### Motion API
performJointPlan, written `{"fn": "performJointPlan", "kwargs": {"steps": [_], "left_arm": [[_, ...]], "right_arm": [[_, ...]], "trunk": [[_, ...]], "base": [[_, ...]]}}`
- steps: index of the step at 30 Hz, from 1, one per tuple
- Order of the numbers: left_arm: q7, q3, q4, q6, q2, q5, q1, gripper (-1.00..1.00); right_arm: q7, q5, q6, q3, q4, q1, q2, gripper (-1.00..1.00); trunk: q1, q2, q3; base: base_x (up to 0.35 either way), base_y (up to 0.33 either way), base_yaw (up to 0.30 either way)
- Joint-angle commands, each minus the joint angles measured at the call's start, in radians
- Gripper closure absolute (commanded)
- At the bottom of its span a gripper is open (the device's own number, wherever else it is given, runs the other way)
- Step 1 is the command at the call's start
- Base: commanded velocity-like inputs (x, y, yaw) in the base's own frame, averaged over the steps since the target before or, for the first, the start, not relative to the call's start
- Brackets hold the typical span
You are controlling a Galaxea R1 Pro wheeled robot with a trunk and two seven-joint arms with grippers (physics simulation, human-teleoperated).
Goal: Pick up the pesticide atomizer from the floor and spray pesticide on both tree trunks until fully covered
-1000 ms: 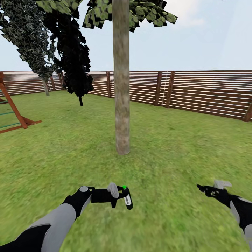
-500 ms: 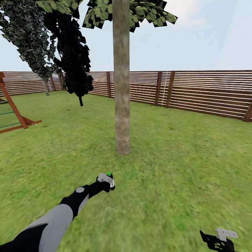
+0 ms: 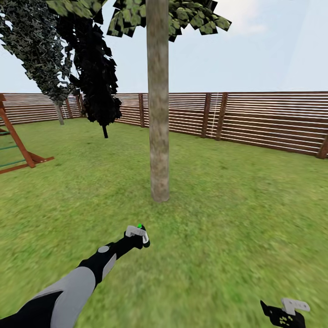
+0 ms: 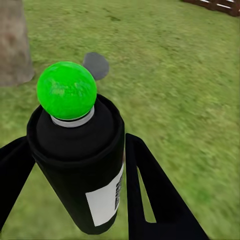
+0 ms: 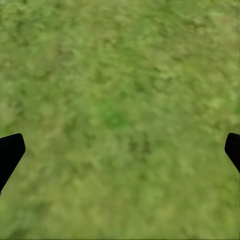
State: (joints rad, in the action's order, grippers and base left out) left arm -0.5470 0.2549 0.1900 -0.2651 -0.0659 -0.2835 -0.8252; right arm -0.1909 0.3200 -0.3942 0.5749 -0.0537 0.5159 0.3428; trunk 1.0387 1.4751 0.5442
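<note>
Left arm stretched forward and low over the lawn (image 3: pixel 228 237), left gripper (image 3: pixel 138 237) clamped on the pesticide atomizer (image 3: pixel 142 235), black fingers (image 4: pixel 150 200) pressed against either side of the can. In the left wrist view, atomizer (image 4: pixel 80 165) seen close: dark cylindrical body, white label on the side, pale collar, bright green round cap on top, held upright between the two fingers. Held off the grass, short of the base of the tree trunk (image 3: pixel 159 114) and a little to its left in the head view; foot of the same trunk (image 4: pixel 14 45) visible beyond the can in the left wrist view, with a small grey round patch (image 4: pixel 96 65) on the grass near it. Trunk straight, mottled grey-brown, rising out of the top of the head view under blotchy green leaves (image 3: pixel 182 16). Right gripper (image 3: pixel 283 313) low at the lower right edge of the head view, well apart from the can; fingers (image 5: pixel 10 152) spread wide at the opposite edges of the right wrist view, nothing but grass between them. Behind, brown slatted fence (image 3: pixel 255 118) around the garden, dark conifers (image 3: pixel 98 77) to the left, corner of a wooden playset (image 3: pixel 16 146) at the far left.
</note>
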Motion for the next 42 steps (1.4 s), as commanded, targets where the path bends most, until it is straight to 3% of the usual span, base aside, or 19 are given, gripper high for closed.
{"fn": "performJointPlan", "kwargs": {"steps": [1, 10, 21, 32, 34, 38, 42], "left_arm": [[0.000, 0.000, 0.000, 0.000, -0.001, 0.000, 0.000, 1.00], [-0.001, -0.002, -0.005, -0.001, 0.000, -0.006, 0.000, 1.00], [0.001, -0.002, -0.001, -0.002, 0.001, 0.001, 0.000, 1.00], [0.008, -0.013, 0.128, 0.002, -0.015, 0.001, 0.000, 1.00], [0.010, -0.014, 0.184, 0.057, -0.035, 0.001, 0.000, 1.00], [0.053, -0.018, 0.408, 0.292, -0.095, -0.001, 0.000, 1.00], [0.104, -0.021, 0.480, 0.363, -0.109, -0.004, 0.000, 1.00]], "right_arm": [[0.000, 0.000, 0.000, 0.000, 0.000, -0.003, -0.001, -1.00], [0.003, 0.001, 0.000, 0.000, 0.000, -0.018, -0.045, -1.00], [0.005, 0.002, 0.000, -0.001, 0.000, -0.023, -0.058, -1.00], [0.005, 0.003, 0.000, -0.001, 0.000, -0.024, -0.073, -1.00], [0.005, 0.003, 0.000, -0.002, 0.000, -0.026, -0.074, -1.00], [0.005, 0.003, 0.000, -0.002, 0.000, -0.031, -0.076, -1.00], [0.005, 0.003, 0.000, -0.028, 0.000, -0.031, -0.079, -1.00]], "trunk": [[0.000, 0.000, 0.000], [0.000, 0.000, 0.000], [0.000, 0.000, 0.000], [0.000, 0.000, 0.000], [0.000, 0.000, 0.000], [0.000, 0.000, 0.000], [0.000, 0.000, 0.000]], "base": [[0.281, 0.000, 0.000], [0.331, 0.000, 0.000], [0.320, 0.021, 0.000], [0.025, 0.000, 0.000], [0.000, 0.000, 0.000], [0.000, 0.000, 0.000], [0.000, 0.000, 0.000]]}}
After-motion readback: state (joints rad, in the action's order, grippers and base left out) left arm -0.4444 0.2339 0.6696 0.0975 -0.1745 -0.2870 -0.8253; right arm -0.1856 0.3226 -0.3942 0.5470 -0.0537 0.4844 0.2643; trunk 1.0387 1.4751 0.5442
